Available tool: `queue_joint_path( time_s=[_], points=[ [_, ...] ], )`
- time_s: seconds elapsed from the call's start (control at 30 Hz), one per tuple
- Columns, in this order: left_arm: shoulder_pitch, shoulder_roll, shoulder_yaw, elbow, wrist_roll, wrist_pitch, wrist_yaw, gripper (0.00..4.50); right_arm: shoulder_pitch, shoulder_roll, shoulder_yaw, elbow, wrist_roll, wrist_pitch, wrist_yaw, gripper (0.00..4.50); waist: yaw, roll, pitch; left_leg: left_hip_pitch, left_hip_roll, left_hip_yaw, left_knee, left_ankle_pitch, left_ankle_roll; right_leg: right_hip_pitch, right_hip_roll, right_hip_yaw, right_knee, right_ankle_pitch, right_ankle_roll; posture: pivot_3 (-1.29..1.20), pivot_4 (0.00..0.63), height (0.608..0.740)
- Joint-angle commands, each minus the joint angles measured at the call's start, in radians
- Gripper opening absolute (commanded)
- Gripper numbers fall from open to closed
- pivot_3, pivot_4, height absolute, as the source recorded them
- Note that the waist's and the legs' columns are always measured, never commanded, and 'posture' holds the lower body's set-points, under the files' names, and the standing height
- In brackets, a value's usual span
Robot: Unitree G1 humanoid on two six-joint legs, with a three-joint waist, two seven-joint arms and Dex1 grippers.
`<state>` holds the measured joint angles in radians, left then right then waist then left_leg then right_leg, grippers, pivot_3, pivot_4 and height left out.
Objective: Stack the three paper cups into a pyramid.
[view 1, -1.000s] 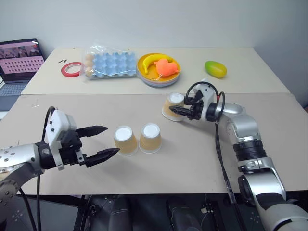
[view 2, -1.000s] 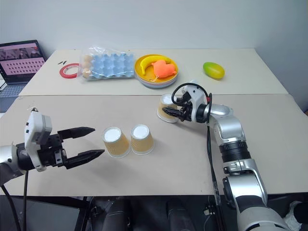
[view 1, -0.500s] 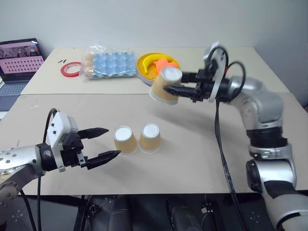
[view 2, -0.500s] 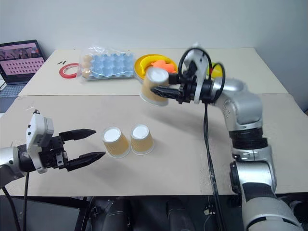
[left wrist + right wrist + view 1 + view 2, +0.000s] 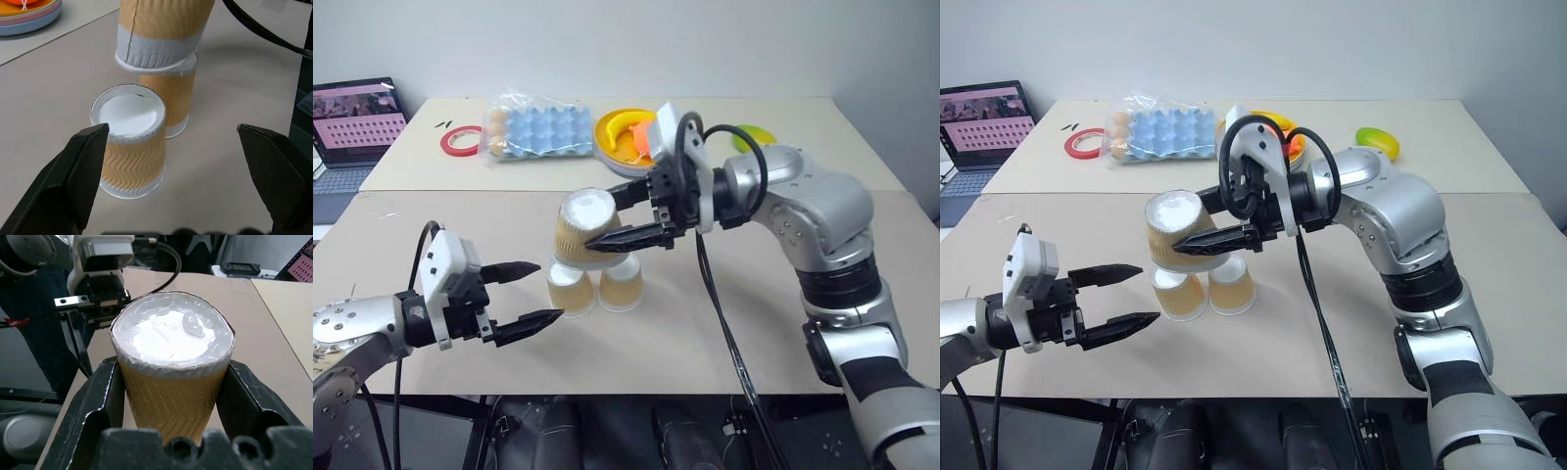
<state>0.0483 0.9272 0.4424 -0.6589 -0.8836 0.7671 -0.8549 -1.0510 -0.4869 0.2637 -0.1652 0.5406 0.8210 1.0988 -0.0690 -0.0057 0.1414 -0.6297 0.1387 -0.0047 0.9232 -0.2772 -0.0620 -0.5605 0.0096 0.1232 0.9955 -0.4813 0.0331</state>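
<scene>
Above the table (image 5: pixel 724 323) | right tool (image 5: pixel 625 217) clamps third paper cup (image 5: pixel 579 228) mid-wall, over two base cups (image 5: pixel 597 284) | left tool (image 5: pixel 524 294) spread wide, empty | cup likely light, crushable; grip gently at ribbed sides

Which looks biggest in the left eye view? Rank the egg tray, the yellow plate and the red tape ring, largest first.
1. Egg tray, the widest of the three.
2. Yellow plate; the right arm covers part of it, so its full spread is unsure.
3. Red tape ring, clearly smallest.
All three lie on the far table, so nearness hardly skews this.
</scene>
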Motion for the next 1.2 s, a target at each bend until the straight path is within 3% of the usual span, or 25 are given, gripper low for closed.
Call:
queue_joint_path(
  time_s=[0.03, 0.57, 0.63, 0.67, 0.73, 0.77, 1.0, 1.2],
  points=[
    [0.003, 0.008, 0.023, -0.020, 0.002, -0.023, 0.000, 4.50, -0.005, 0.011, -0.003, 0.012, -0.028, -0.052, -0.003, 2.43, 0.000, 0.000, 0.000, 0.000, 0.000, 0.000, 0.000, 0.000, 0.000, 0.000, 0.000, 0.000, 0.000, 0.000, 0.000, 0.00, 0.150, 0.641],
    [0.014, 0.005, 0.028, -0.034, 0.001, -0.022, 0.023, 4.50, 0.042, 0.033, 0.025, 0.031, -0.052, -0.050, 0.023, 2.43, -0.001, 0.000, 0.000, 0.000, 0.000, 0.000, 0.000, 0.000, 0.000, 0.000, 0.000, 0.000, 0.000, 0.000, 0.000, 0.00, 0.150, 0.641],
    [0.008, 0.004, 0.026, -0.039, -0.006, -0.019, 0.032, 4.50, 0.045, 0.035, 0.025, 0.024, -0.044, -0.041, 0.024, 3.36, -0.001, 0.000, 0.000, 0.000, 0.000, 0.000, 0.000, 0.000, 0.000, 0.000, 0.000, 0.000, 0.000, 0.000, 0.000, 0.00, 0.150, 0.641],
    [0.007, 0.003, 0.026, -0.040, -0.008, -0.018, 0.035, 4.50, 0.044, 0.037, 0.022, 0.021, -0.040, -0.037, 0.022, 3.50, -0.001, 0.000, 0.000, 0.000, 0.000, 0.000, 0.000, 0.000, 0.000, 0.000, 0.000, 0.000, 0.000, 0.000, 0.000, 0.00, 0.150, 0.641],
    [0.009, 0.003, 0.025, -0.043, -0.010, -0.018, 0.038, 4.50, 0.039, 0.042, 0.014, 0.022, -0.038, -0.035, 0.012, 4.30, -0.001, 0.000, 0.000, 0.000, 0.000, 0.000, 0.000, 0.000, 0.000, 0.000, 0.000, 0.000, 0.000, 0.000, 0.000, 0.00, 0.150, 0.641],
    [0.010, 0.003, 0.025, -0.043, -0.011, -0.019, 0.039, 4.50, 0.035, 0.044, 0.007, 0.025, -0.037, -0.035, 0.008, 4.45, -0.001, 0.000, 0.000, 0.000, 0.000, 0.000, 0.000, 0.000, 0.000, 0.000, 0.000, 0.000, 0.000, 0.000, 0.000, 0.00, 0.150, 0.641],
    [0.011, 0.001, 0.020, -0.041, -0.012, -0.020, 0.046, 4.50, -0.019, 0.015, -0.121, 0.059, 0.062, 0.003, 0.033, 4.45, 0.000, 0.000, 0.000, 0.000, 0.000, 0.000, 0.000, 0.000, 0.000, 0.000, 0.000, 0.000, 0.000, 0.000, 0.000, 0.00, 0.150, 0.641],
    [0.044, -0.001, 0.057, -0.044, -0.017, -0.016, 0.043, 4.50, -0.085, -0.020, -0.333, 0.126, 0.244, 0.110, 0.004, 4.45, -0.002, 0.000, 0.000, 0.000, 0.000, 0.000, 0.000, 0.000, 0.000, 0.000, 0.000, 0.000, 0.000, 0.000, 0.000, 0.00, 0.150, 0.641]
  ],
)
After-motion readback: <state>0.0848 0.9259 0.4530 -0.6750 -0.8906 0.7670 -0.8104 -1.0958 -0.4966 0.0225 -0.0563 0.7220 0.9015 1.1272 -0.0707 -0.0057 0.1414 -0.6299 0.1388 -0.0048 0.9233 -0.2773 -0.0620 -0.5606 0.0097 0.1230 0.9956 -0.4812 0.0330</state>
